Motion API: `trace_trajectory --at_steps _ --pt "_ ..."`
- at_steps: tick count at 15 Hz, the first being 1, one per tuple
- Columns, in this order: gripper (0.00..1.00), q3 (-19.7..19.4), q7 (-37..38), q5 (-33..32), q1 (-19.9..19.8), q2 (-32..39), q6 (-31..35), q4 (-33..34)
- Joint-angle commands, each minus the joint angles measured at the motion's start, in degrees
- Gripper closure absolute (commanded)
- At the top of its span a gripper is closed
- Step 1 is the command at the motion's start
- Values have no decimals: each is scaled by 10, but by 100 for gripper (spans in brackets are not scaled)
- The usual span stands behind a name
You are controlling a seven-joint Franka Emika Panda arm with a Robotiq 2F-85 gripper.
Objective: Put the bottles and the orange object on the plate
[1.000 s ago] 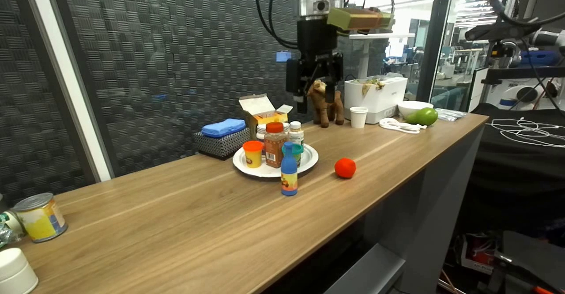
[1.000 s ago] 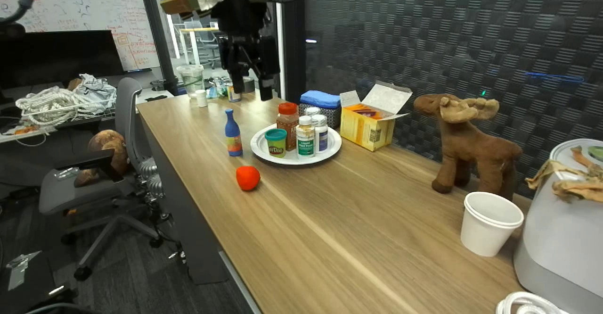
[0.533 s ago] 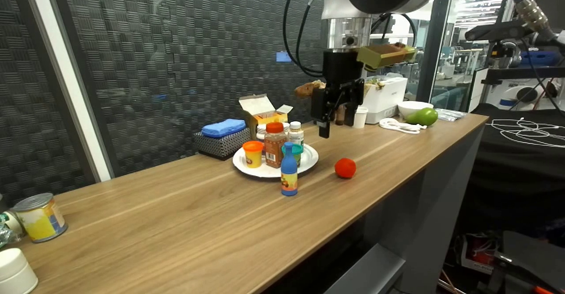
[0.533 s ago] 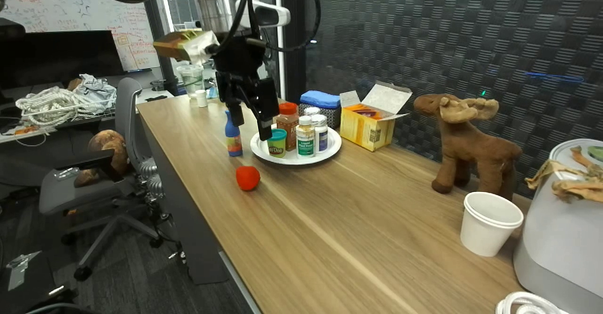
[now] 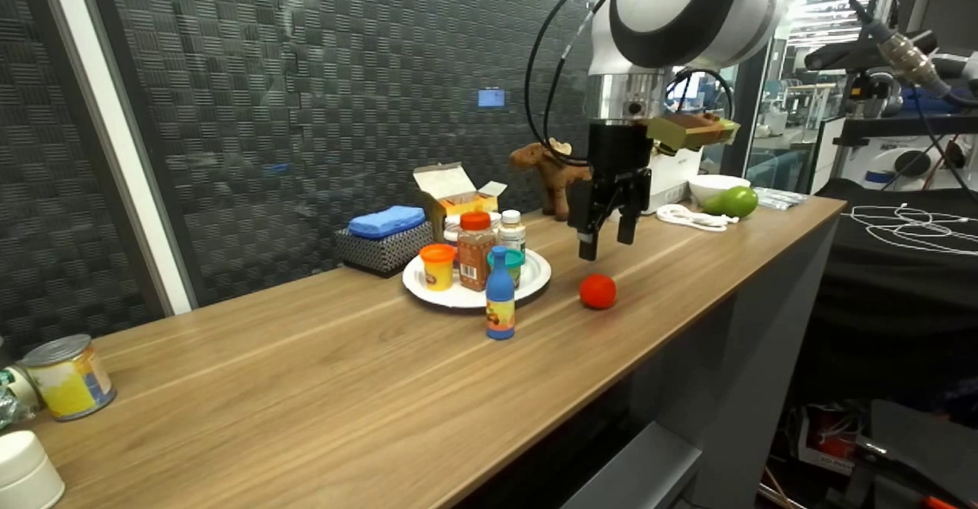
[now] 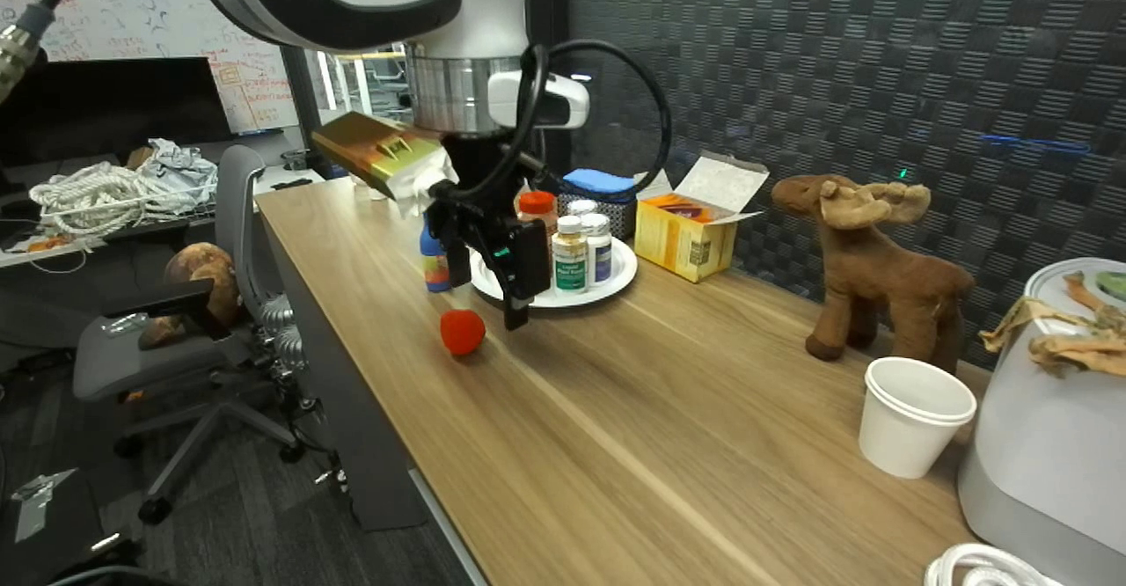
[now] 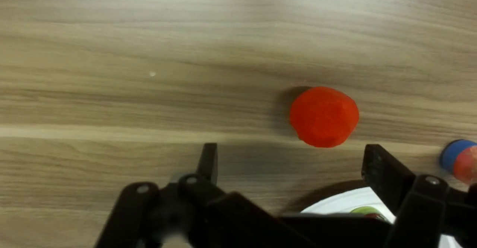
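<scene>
The orange-red round object (image 5: 597, 291) sits on the table beside the plate; it also shows in an exterior view (image 6: 463, 332) and the wrist view (image 7: 324, 117). My gripper (image 5: 607, 243) is open and empty above the table, higher than the object. In the wrist view the object lies beyond the fingertips (image 7: 290, 153), nearer the right finger. A blue bottle (image 5: 500, 303) stands upright on the table by the white plate (image 5: 415, 283). The plate carries an orange-capped jar (image 5: 474, 260), white-capped bottles (image 6: 570, 260), a yellow tub (image 5: 438, 272) and a green-lidded tub, partly hidden.
Behind the plate are an open yellow box (image 6: 686, 238) and a patterned box with blue cloth (image 5: 386, 222). A plush moose (image 6: 880, 269), paper cups (image 6: 910, 419) and a white appliance (image 6: 1047, 445) stand along the wall side. A can (image 5: 70, 379) stands at one end.
The arm has come down and moved from above the plate area towards the orange-red object, its gripper staying open. The objects on the table have not moved.
</scene>
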Motion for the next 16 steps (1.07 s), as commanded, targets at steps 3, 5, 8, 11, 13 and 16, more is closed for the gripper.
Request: trace_trajectory --at_steps 3,5,8,11,13,16 --pt "0 7 -86 89 -4 15 1 -2" --pt "0 9 -101 108 -5 21 -5 -2" --pt "0 10 -112 127 -6 30 -16 0" --pt "14 11 -108 122 -5 36 -22 0" --pt "34 12 -104 117 -4 41 -21 1" --pt "58 13 -96 105 -3 46 -17 4"
